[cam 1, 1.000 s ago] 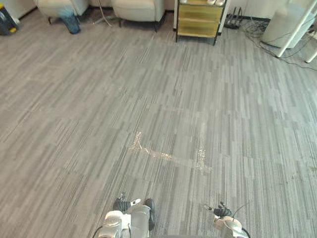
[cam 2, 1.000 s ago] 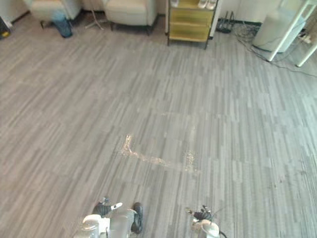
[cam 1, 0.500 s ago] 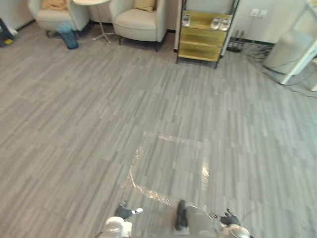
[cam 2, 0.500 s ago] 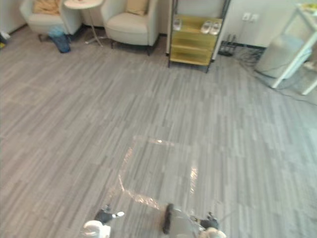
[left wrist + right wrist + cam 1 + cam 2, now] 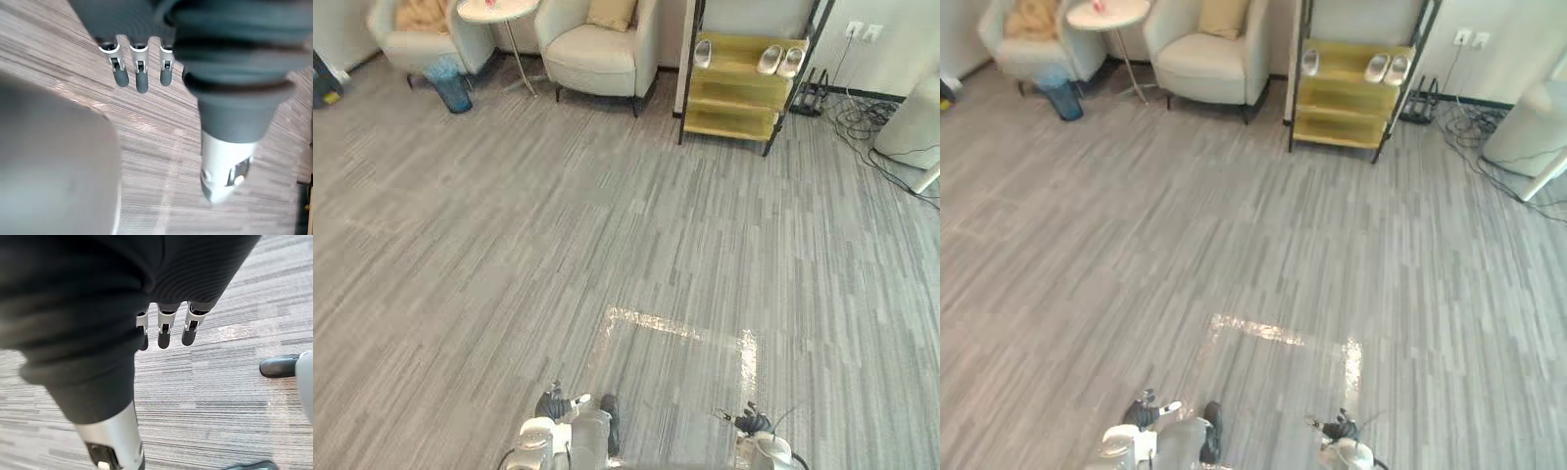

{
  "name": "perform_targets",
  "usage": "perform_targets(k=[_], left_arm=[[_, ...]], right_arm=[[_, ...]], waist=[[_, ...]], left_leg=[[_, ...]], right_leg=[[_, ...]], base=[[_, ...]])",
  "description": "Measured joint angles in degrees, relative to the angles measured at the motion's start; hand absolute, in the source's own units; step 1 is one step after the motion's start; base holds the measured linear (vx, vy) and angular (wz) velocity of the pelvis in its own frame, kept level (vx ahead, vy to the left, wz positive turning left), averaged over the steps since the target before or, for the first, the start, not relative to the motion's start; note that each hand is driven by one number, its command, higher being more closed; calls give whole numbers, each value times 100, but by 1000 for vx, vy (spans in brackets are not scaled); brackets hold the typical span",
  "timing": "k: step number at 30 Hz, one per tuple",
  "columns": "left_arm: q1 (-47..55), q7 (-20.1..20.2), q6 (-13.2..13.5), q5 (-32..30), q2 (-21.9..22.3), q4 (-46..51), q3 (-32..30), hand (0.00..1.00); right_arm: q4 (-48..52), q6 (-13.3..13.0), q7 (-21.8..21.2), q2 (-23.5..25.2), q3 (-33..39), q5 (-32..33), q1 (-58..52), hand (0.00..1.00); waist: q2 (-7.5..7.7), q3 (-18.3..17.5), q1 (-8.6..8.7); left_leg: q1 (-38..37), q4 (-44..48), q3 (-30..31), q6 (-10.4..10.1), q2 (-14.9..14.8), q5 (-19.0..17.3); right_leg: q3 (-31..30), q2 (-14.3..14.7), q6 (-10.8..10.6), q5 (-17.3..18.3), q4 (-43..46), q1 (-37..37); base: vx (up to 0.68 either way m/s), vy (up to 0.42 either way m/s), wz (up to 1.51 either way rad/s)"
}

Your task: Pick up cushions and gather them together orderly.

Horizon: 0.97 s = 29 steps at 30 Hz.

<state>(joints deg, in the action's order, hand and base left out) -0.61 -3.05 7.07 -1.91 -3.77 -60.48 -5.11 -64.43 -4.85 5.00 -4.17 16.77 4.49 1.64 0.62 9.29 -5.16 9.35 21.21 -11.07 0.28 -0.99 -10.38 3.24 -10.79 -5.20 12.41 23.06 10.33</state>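
Both tan cushions are far across the room, well apart from either hand. A rumpled cushion [image 5: 421,14] lies on the left armchair [image 5: 409,41], and a plump cushion [image 5: 612,12], squarer, leans against the back of the right armchair [image 5: 597,61]. Both chairs are pale and padded. The left hand [image 5: 552,403] and right hand [image 5: 751,421] hang low over the floor, their fingers [image 5: 140,78] straight and loose, holding nothing. Between hands and chairs lies open grey streaked carpet [image 5: 509,225] with a shiny taped outline [image 5: 675,328]. A blue bin [image 5: 450,83] stands by the left chair. To the right a yellow shelf unit [image 5: 739,98] carries pale shoes [image 5: 781,61], with cables [image 5: 871,122] past it.
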Motion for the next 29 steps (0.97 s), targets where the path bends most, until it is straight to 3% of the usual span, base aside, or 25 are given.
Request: perform_targets(k=[2, 3, 5, 6, 7, 9, 10, 13, 14, 16, 17, 18, 19, 22, 23, 24, 25, 26, 29], left_arm=[[37, 25, -14, -9, -4, -149, 43, 0], [40, 65, -13, -9, -9, -168, 90, 0], [-62, 87, -34, -11, -26, -283, 208, 0], [-69, 85, -54, -14, -28, -398, 306, 0], [-68, 80, -57, -14, -33, -451, 372, 0], [-59, 78, -47, -15, -123, -453, 412, 0], [-99, 77, -52, -16, -121, -438, 423, 0], [-37, 87, -36, -22, -6, -431, 393, 0], [-27, 83, -41, -24, 36, -432, 372, 0], [-13, 84, -40, -22, 51, -426, 360, 0], [-19, 85, -45, -22, 83, -400, 292, 0], [14, 89, -44, -12, 173, -257, 148, 0], [28, 90, -25, -12, 209, -176, 120, 0], [64, 85, -22, -12, 221, -72, 130, 0], [65, 82, -24, -14, 220, -71, 167, 0], [82, 94, -21, 2, 226, -84, 200, 0], [74, 78, -21, -5, 218, -87, 209, 0], [77, 71, -14, -6, 103, -97, 276, 0], [83, 79, -28, -9, 0, -109, 309, 0]], right_arm=[[-10, 0, -49, 26, 1, -4, -10, 0], [-12, -1, -51, -2, 4, -4, -24, 0], [-72, -16, -56, -78, 5, -5, -13, 0], [-43, -11, -53, -115, -2, -5, -42, 0], [3, -9, -51, -117, -2, -5, -101, 0], [87, -27, -39, -95, 57, -1, -142, 0], [49, -15, -48, -123, 72, 8, -190, 0], [30, -5, -35, -279, 96, -4, -217, 0], [29, -5, -26, -323, 110, -3, -217, 0], [2, -6, -28, -313, 111, 0, -235, 0], [1, -6, -28, -293, 109, 4, -254, 0], [4, -6, -33, -244, 94, 5, -275, 0], [8, -1, -29, -238, 90, 7, -265, 0], [-5, 15, -30, -237, 95, 7, -197, 0], [0, 14, -27, -247, 105, 7, -143, 0], [-8, 11, -21, -254, 107, 3, -153, 0], [-10, 20, -16, -220, 97, 2, -157, 0], [-10, 19, -28, -143, 83, -1, -180, 0], [-13, 37, -19, -91, 175, -20, -322, 0]], waist=[[-66, -102, 30], [-113, -111, 22], [-199, -54, 36], [-326, -35, 173], [-386, -62, 244], [-305, -110, 345], [-229, -117, 390], [-425, -170, 280], [-496, -159, 295], [-500, -96, 291], [-482, -51, 295], [-479, -13, 246], [-533, -3, 168], [-542, 8, 163], [-545, 7, 163], [-570, -3, 143], [-530, -15, 132], [-353, -59, 163], [-151, -76, 166]], left_leg=[[-405, -158, -79, 80, -48, -42], [-710, -407, -51, 88, -84, -48], [-1318, -1041, 88, 125, -56, -202], [-1674, -1291, 79, 95, -134, -207], [-1759, -1374, 86, 34, -216, -192], [-1841, -1424, 113, -89, -232, -194], [-1866, -1328, 325, -352, -249, -334], [-1749, -1104, 548, -392, -536, -342], [-1747, -928, 691, -395, -644, -339], [-1559, -187, 753, -449, -758, -359], [-1345, 447, 823, -472, -806, -363], [-920, 1480, 877, -664, -918, -281], [-591, 2131, 860, -658, -1022, -486], [-279, 1495, 867, -592, -787, -872], [-178, 584, 1071, -566, -568, -737], [-203, 70, 1261, -595, -436, -90], [-303, -27, 1249, -553, -354, -40], [-442, -256, 1244, -446, -155, 31], [-640, -530, 1214, -320, 88, 114]], right_leg=[[-80, 51, -252, 40, 1022, -433], [47, 147, -257, 165, 1373, -693], [609, 52, -31, 396, 1949, -1081], [1217, -36, 250, 651, 2019, -1375], [1474, -17, 327, 694, 1794, -1543], [1474, 38, 285, 531, 922, -2000], [1383, 193, 346, -178, 178, -2008], [1426, 503, 514, -183, -154, -1773], [1540, 634, 535, -165, -394, -1540], [1665, 747, 539, -158, -721, -1135], [1718, 792, 539, -158, -904, -896], [1751, 850, 548, -164, -1118, -624], [1739, 910, 563, -162, -1276, -429], [1607, 797, 556, -165, -1351, -290], [1483, 706, 471, -162, -1339, -284], [1350, 720, 282, -121, -1342, -257], [1245, 666, 234, -141, -1375, -234], [1128, 498, 182, -131, -1485, -217], [1113, 268, 154, -122, -1549, -116]], base=[[681, 169, -47], [401, -6, -39], [333, -40, -36], [192, -63, -2], [338, -146, 14], [273, -160, 34], [285, -176, 37], [332, -212, 8], [291, -196, 32], [266, -155, 35], [174, -79, 22], [200, -11, 11], [164, 2, 0], [172, 119, -25], [164, 206, -47], [168, 200, -46], [168, 163, -16], [135, 103, 4], [154, 117, 6]])
